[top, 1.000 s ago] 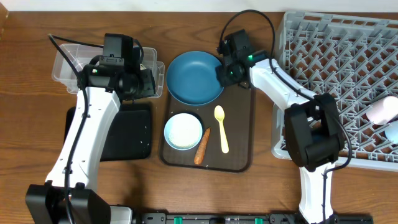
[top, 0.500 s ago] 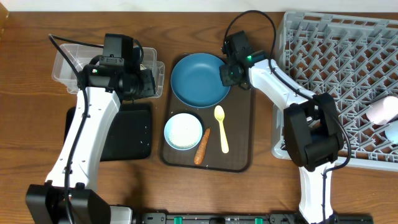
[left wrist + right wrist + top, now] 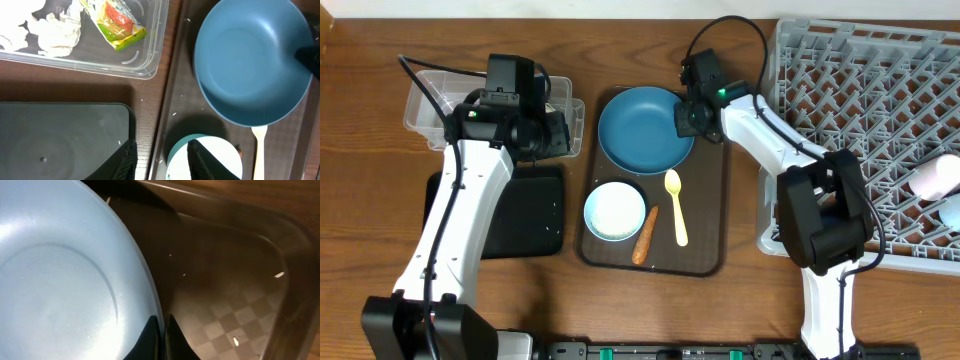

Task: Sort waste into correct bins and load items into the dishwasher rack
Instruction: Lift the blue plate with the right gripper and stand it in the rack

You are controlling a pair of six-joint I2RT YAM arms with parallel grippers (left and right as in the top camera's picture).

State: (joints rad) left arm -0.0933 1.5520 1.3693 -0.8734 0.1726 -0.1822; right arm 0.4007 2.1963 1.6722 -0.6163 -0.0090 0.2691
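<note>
The dark-blue plate [image 3: 642, 130] sits at the back of the brown serving tray [image 3: 705, 255], and my right gripper [image 3: 687, 117] is shut on its right rim. In the right wrist view the two fingertips [image 3: 153, 330] pinch that rim [image 3: 145, 275]. My left gripper [image 3: 162, 156] hangs open and empty over the gap between the black tray [image 3: 525, 215] and the serving tray. The white bowl [image 3: 615, 211], carrot [image 3: 645, 236] and yellow spoon [image 3: 676, 206] lie on the serving tray. Tissue [image 3: 50, 30] and the wrapper [image 3: 119, 25] are in the clear tub [image 3: 423, 108].
The grey dishwasher rack [image 3: 860, 100] fills the right side, with a pink cup [image 3: 932, 178] and a light-blue cup [image 3: 953, 210] at its right edge. Loose rice grains [image 3: 279, 274] lie on the serving tray's floor beside the plate.
My right gripper has closed on the plate's rim, and the plate has shifted a little to the right. The left arm has not moved.
</note>
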